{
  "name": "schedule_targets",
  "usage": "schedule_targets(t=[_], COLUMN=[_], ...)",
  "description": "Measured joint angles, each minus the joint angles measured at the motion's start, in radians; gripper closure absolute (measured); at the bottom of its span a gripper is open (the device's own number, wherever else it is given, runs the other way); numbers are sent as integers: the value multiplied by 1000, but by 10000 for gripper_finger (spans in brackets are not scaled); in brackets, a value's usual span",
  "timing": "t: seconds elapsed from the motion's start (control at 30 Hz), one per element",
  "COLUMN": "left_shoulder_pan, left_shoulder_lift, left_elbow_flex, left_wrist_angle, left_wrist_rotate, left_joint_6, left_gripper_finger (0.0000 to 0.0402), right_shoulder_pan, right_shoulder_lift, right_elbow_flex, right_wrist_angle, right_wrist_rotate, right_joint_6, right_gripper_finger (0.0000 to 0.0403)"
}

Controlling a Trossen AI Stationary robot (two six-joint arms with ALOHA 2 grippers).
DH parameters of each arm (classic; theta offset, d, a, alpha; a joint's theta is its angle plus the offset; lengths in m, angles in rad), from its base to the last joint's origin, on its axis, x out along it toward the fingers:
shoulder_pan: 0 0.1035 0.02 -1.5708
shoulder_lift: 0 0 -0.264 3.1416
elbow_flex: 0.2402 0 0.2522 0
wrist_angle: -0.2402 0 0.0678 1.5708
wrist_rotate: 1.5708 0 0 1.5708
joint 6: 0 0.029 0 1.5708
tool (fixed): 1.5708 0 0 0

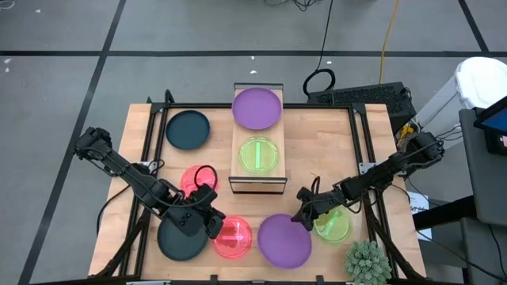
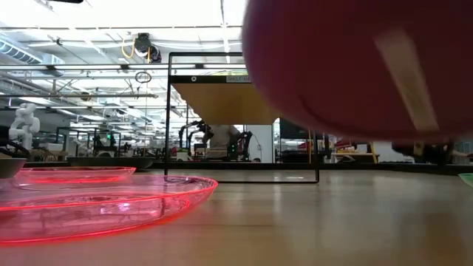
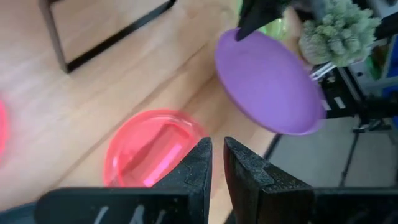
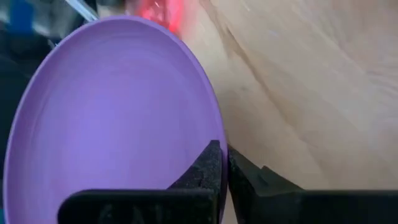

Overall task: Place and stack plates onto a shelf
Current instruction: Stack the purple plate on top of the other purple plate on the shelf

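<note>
Purple plate [image 1: 283, 240] at the bench's [image 1: 317, 146] near edge, tilting up: right gripper [image 1: 303, 215] is pinching its rim. Left gripper [image 1: 214, 226], fingers nearly together and holding nothing, is hovering over a pink plate [image 1: 233, 237].

Bare wood right of shelf [image 1: 257, 142], pink plate [image 1: 233, 237] and potted plant [image 1: 367, 262] crowd near edge

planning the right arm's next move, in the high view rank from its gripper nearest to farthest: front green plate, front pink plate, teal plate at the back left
From the right gripper, shut on the front purple plate:
1. Front green plate, just to its right.
2. Front pink plate, left of it, past the purple plate.
3. Back teal plate, far corner, left of the shelf.
</note>
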Motion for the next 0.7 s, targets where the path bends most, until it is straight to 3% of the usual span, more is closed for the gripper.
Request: schedule_targets(t=[0.23,0.53,0.7], left_shoulder_pan=[0,18,47], left_shoulder_lift=[0,0,-2], left_elbow_flex=[0,0,0], left_wrist_angle=[-90,-178,-169], left_wrist_rotate=[-30,-80,-54], left_joint_6=[71,192,243], left_gripper_finger=[355,355,355], right_shoulder_pan=[0,0,-1], right_shoulder_lift=[-96,-174,-174], right_elbow_flex=[50,259,397], right_wrist_angle=[-48,-388,-557], right_wrist_rotate=[38,94,96], right_joint_6=[126,201,250], right_gripper_finger=[402,402,402])
